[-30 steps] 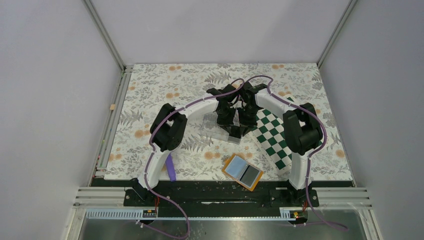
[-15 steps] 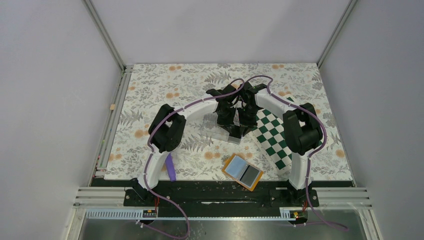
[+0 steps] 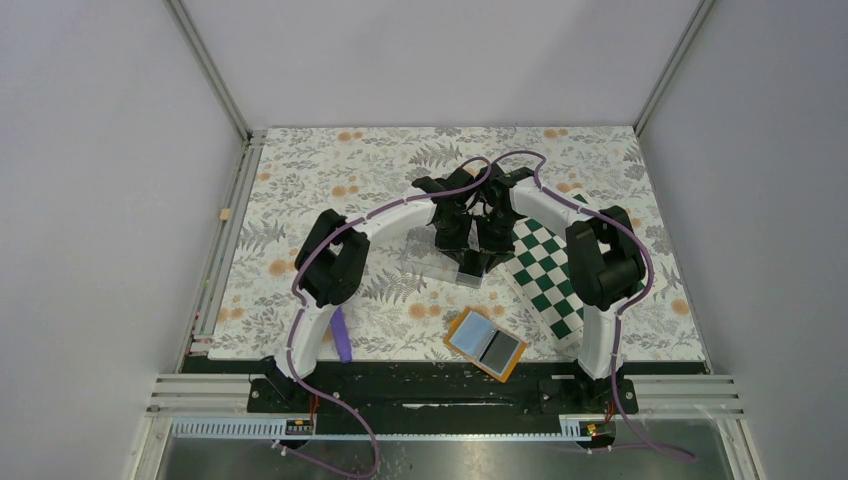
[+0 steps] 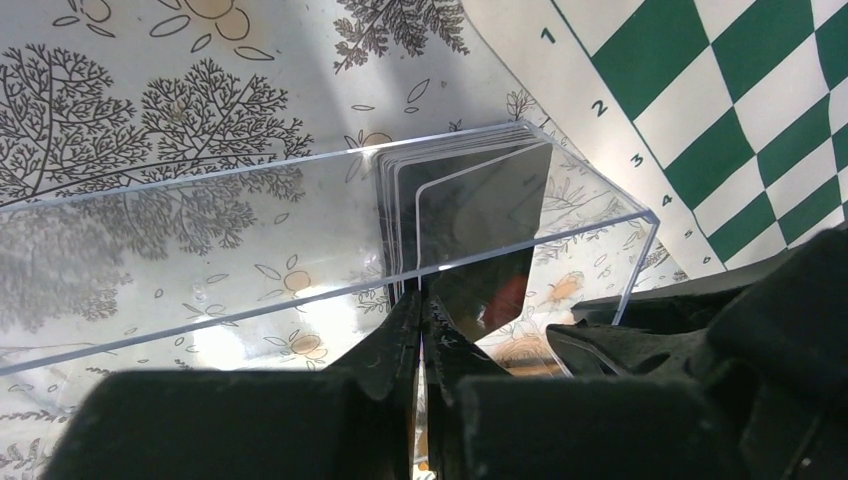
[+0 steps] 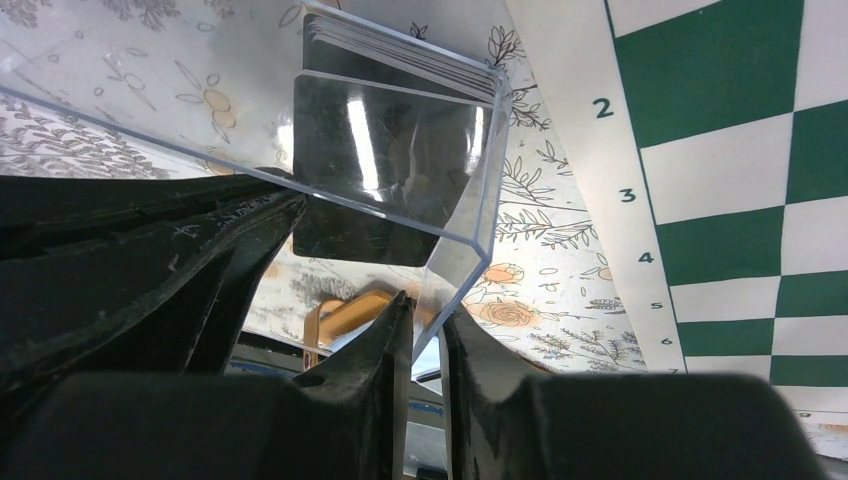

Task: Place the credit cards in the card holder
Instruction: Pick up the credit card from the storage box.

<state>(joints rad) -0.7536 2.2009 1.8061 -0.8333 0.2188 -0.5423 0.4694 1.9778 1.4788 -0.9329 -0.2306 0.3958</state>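
The clear plastic box stands mid-table with a stack of dark credit cards upright at its right end. My left gripper is shut on the lower edge of one dark card, which stands in front of the stack and above the box's near rim. My right gripper is slightly open astride the box's end wall; the cards show through it. Both grippers meet over the box in the top view. The orange card holder lies open near the front edge, with a dark rectangle on its right half.
A green-and-white chessboard mat lies right of the box, under the right arm. A purple strip lies beside the left arm's base. The floral cloth covers the table. The card holder's orange edge shows in the right wrist view.
The left arm's elbow has shifted slightly left. Both grippers stay at the box, and the card holder has not moved.
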